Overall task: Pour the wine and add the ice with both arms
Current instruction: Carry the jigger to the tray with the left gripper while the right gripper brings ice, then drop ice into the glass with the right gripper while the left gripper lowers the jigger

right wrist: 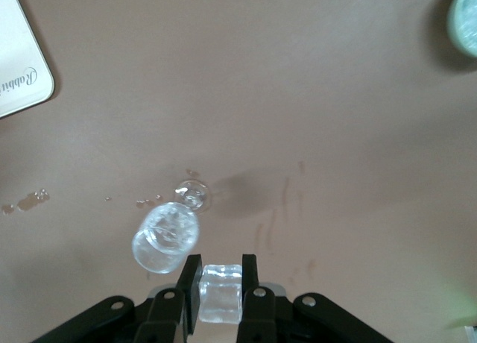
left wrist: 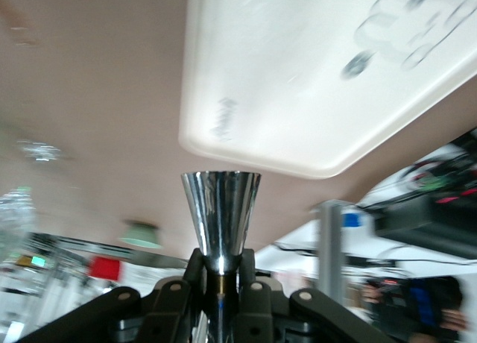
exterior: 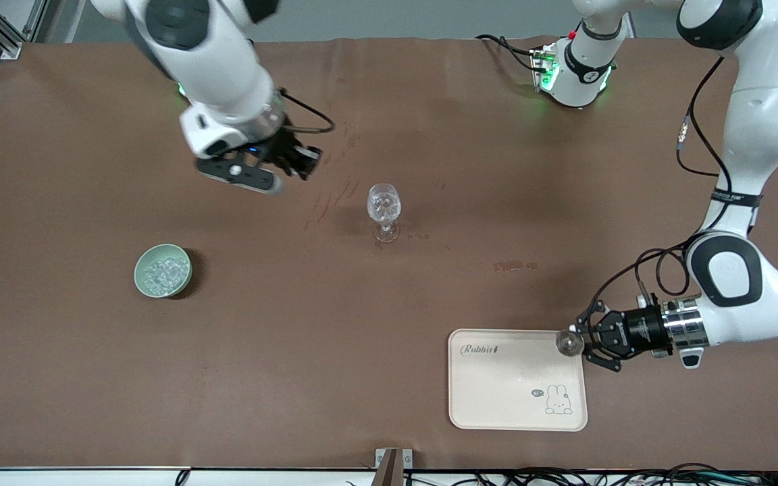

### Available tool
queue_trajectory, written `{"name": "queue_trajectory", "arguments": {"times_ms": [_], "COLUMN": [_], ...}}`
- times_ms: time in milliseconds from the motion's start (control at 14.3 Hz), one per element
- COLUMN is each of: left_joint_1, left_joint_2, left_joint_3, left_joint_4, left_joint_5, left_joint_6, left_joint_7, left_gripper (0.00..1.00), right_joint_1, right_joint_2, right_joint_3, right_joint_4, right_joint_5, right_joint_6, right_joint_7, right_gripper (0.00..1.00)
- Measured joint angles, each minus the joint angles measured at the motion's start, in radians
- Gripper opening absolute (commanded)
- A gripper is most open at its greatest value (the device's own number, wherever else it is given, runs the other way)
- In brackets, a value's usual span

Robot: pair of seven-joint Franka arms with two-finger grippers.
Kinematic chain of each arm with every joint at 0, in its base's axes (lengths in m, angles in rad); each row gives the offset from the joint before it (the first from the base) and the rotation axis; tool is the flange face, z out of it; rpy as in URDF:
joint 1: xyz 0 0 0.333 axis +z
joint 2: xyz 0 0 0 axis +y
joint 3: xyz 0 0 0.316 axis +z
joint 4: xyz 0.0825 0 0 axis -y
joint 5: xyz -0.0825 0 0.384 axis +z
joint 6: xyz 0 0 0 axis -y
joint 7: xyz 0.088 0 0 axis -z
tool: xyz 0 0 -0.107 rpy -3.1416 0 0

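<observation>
Watching the front view, I have the right gripper (exterior: 294,162) up over the brown desk (exterior: 389,304), toward the right arm's end and not far from the stemmed glass (exterior: 384,210). On its wrist view the right gripper (right wrist: 220,279) has its jaws closed on a single clear ice cube (right wrist: 221,292), pinched between the two black fingers (right wrist: 191,283), with the stemmed glass (right wrist: 165,237) just beside it below and a few wet spots (right wrist: 30,200) on the desk near the foot of the glass. The remaining ice (exterior: 162,271) sits heaped in the pale green bowl (exterior: 162,271), which stands toward the right arm's end of the desk and nearer to the front camera than the glass. My left gripper (exterior: 581,341) is at the edge of the cream tray (exterior: 517,379), at the left arm's end. Its jaws are clamped on a shiny metal cup (exterior: 568,343) at the tray's corner. The left wrist view shows that metal cup (left wrist: 220,218) flaring outward from the left gripper (left wrist: 220,279), with the tray (left wrist: 298,82) past it. The stemmed glass stands upright mid-desk, well apart from bowl and tray.
</observation>
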Motion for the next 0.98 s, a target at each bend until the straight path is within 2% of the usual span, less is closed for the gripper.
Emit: {"name": "queue_trajectory", "arguments": {"times_ms": [140,420,630,979], "left_joint_1": [0.007,-0.025,-0.057,-0.064], "left_joint_2": [0.077,0.176,0.213,0.237], "left_joint_3": [0.001,-0.004,-0.005,-0.005], "left_joint_4": [0.027,0.079,0.092,0.098], "left_joint_5": [-0.117,-0.152,-0.156,-0.201], "left_joint_6": [0.050,0.202,0.275,0.281], "left_joint_7": [0.076,0.174,0.181,0.181], "left_gripper": [0.01,0.01,0.01,0.01], "right_joint_1": [0.016,0.039,0.051,0.055], "right_joint_2": [0.073,0.196,0.250,0.264], "right_joint_3": [0.061,0.108,0.126,0.142], "right_joint_4": [-0.002,-0.002,0.000,0.005], "right_joint_5": [-0.068,-0.151,-0.157,-0.157], "right_joint_6": [0.053,0.127,0.143,0.176], "right_joint_7": [0.111,0.215,0.264,0.302], "right_gripper": [0.00,0.00,0.00,0.01]}}
